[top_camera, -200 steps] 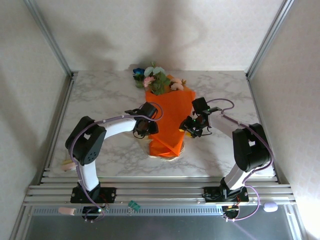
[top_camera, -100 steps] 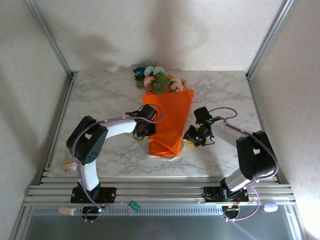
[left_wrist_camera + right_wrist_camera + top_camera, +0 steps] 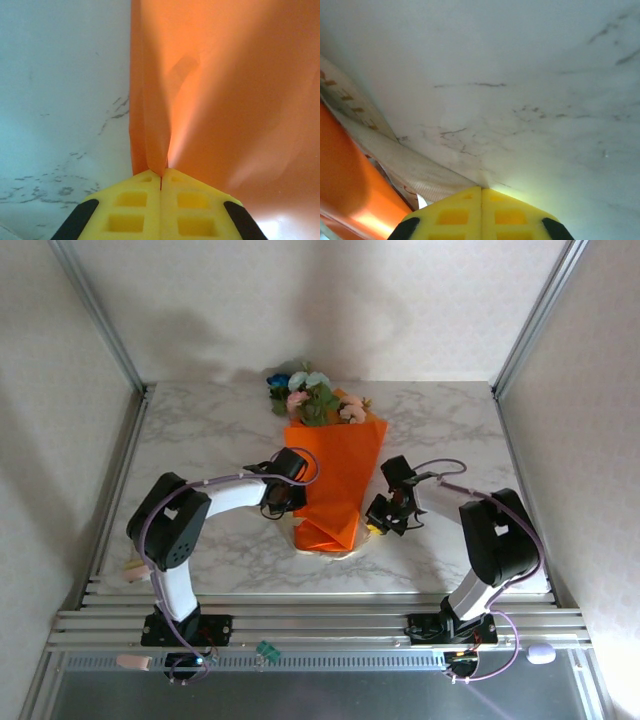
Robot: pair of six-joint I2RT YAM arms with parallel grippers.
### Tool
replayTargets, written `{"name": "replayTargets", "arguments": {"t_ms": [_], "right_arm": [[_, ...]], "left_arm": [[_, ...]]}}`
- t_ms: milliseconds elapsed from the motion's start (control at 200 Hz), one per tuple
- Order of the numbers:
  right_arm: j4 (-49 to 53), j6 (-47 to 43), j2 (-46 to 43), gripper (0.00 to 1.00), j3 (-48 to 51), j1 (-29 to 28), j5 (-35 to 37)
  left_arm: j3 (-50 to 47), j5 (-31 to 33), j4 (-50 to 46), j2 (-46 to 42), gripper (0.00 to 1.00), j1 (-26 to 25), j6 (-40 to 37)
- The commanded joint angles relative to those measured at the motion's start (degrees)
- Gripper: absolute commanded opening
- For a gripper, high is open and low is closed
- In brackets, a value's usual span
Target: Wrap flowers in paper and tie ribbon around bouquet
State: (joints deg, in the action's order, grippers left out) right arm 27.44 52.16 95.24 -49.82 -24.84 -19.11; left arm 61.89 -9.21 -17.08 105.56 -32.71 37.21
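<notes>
**Jaws, left gripper** [image 3: 161,176]: the yellow pads are pressed together on a raised fold of the orange paper [image 3: 225,90], and the crease runs straight into the seam between them. The gripper sits at the left flank of the cone, in its lower half. Judged purpose: to pin the overlapped edge so the wrap cannot spring open during tying.

**Marble table** [image 3: 190,430]: the bearing surface, white with grey veining.

**Bouquet** [image 3: 335,465]: an orange paper cone lying flat at mid-table, narrow end toward the arm bases and wide end away from them. The flowers [image 3: 312,395] are pink, white and blue blooms with green leaves, spilling from the wide end near the far edge. The wrap looks complete.

**Ribbon** [image 3: 415,167]: a cream woven strip lying on the marble, passing beneath the cone's narrow end and emerging on its right side. Judged purpose: laid underneath so both ends can be brought up and around. No knot or band shows over the paper, so the tie is not yet made.

**Jaws, right gripper** [image 3: 481,189]: the pads are together, and the ribbon's end runs into their seam, so it appears pinched there. The gripper sits just beside the cone's lower right edge. Judged purpose: to hold the free end ready to be drawn across the cone.
</notes>
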Motion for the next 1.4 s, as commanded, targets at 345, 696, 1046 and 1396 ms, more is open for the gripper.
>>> {"name": "replayTargets", "arguments": {"t_ms": [345, 696, 1046, 1396], "right_arm": [[0.96, -0.78, -2.52, 0.00, -4.35, 9.72, 10.03], [6.99, 1.04, -6.27, 0.00, -1.38, 11.38, 8.72], [19.01, 9.86, -23.64, 0.18, 10.43, 6.16, 11.24], [9.45, -11.65, -8.75, 0.55, -9.01, 3.95, 18.37]], "left_arm": [[-2.00, -1.87, -1.28, -1.07, 0.00, 2.21, -0.74], [-3.20, -1.96, -0.40, -2.02, 0.00, 2.30, 0.32], [-2.12, -2.10, -0.58, -0.79, 0.00, 2.29, 0.41], [-1.77, -2.44, -0.91, -0.52, 0.00, 2.25, 0.05]]}}
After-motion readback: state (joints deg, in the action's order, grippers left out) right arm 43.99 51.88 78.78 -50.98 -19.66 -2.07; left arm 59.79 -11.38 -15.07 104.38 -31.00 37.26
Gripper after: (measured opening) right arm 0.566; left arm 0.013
